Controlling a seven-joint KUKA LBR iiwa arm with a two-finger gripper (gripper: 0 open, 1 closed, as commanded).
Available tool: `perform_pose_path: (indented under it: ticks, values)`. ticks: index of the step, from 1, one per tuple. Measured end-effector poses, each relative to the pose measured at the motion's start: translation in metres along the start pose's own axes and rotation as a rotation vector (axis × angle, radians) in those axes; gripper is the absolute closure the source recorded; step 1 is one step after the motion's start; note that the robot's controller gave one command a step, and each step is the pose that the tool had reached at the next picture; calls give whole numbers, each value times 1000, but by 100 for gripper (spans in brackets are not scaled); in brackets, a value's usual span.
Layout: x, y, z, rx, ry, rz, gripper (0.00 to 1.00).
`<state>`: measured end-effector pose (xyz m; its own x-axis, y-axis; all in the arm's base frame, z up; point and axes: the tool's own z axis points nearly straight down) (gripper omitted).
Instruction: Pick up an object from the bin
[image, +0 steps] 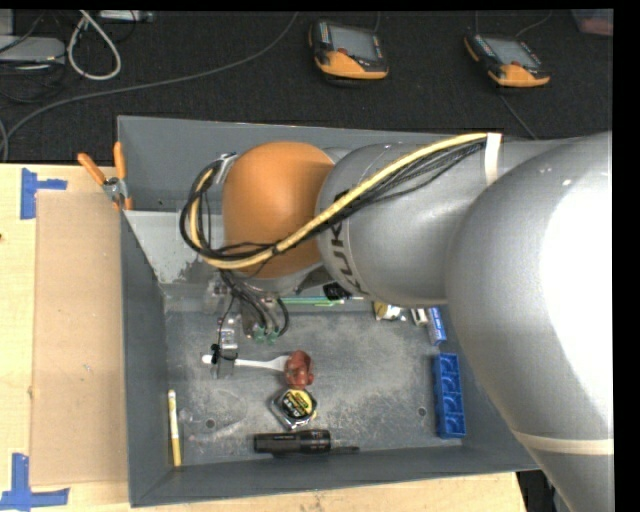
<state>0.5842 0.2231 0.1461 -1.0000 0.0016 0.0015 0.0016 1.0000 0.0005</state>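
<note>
While claw (226, 352) sits at its left end, white-handled red-headed tool (265, 365) lies left-right, head right; can't tell claw spread.

Bin (140, 300): plain grey, floor pale-speckled. Wrist cover (270, 205): orange. Arm (480, 250): silver-grey. Cable (400, 170): yellow. Block (448, 396): blue. Stick (173, 428): yellow. Tool (300, 442): black. Tape measure (294, 405), probably: yellow and black. Long-handled thing (297, 368): white handle, dark red head.
</note>
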Motion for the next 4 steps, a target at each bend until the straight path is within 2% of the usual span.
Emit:
perform_pose_path:
  ticks: [1, 2, 3, 4]
  values:
    - [5, -81, 58, 0, 3, -19, 0]
    - [6, -123, 71, -3, -7, -21, 0]
    - [4, -111, 75, -4, -3, -14, 0]
    - [11, -71, 76, -5, -6, 176, 0]
